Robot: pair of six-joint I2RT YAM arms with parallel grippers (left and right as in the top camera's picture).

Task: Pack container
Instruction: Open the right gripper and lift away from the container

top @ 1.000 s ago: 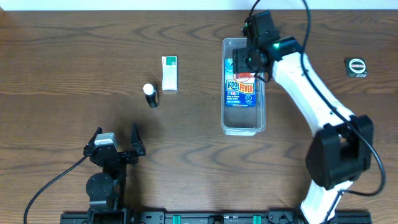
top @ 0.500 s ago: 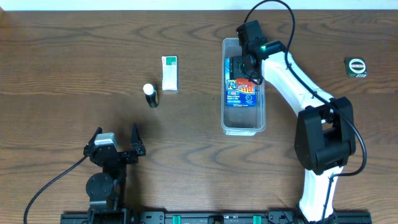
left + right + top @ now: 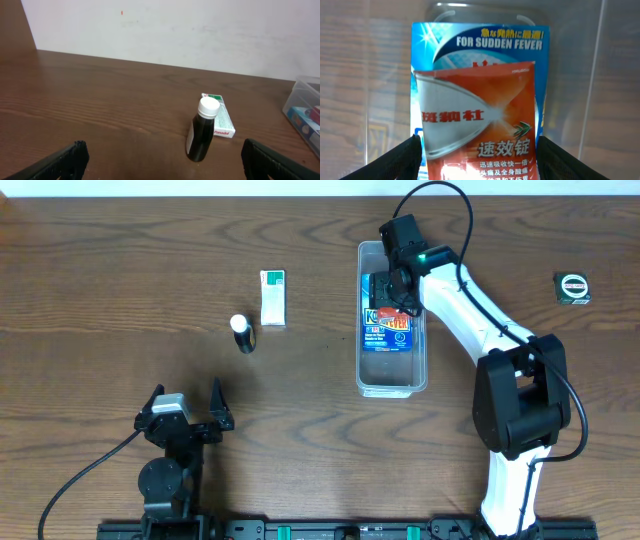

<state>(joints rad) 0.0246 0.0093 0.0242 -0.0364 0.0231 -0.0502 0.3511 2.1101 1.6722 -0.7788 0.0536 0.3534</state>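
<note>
Directly beneath the right gripper (image 3: 396, 284) lies one clear container (image 3: 392, 378). It holds one blue Kool Fever pack (image 3: 387, 332) and one red sachet (image 3: 477, 125), which sits between the fingers; whether they clasp it, I cannot tell. To the gripper's left are one green-white box (image 3: 272, 298) and one dark bottle (image 3: 241, 333); to its right, one tape measure (image 3: 572, 287). The left gripper (image 3: 187, 396) gapes, empty. The sachet hides more of the pack than a second ago.

right arm (image 3: 470, 300) wearing white shells, black joints | green light (image 3: 425, 253) glowing near wrist | black cable (image 3: 471, 215) looping off it | left arm (image 3: 165, 475) showing black, grey block (image 3: 172, 402) | left gripper (image 3: 162, 150) showing black fingers
</note>
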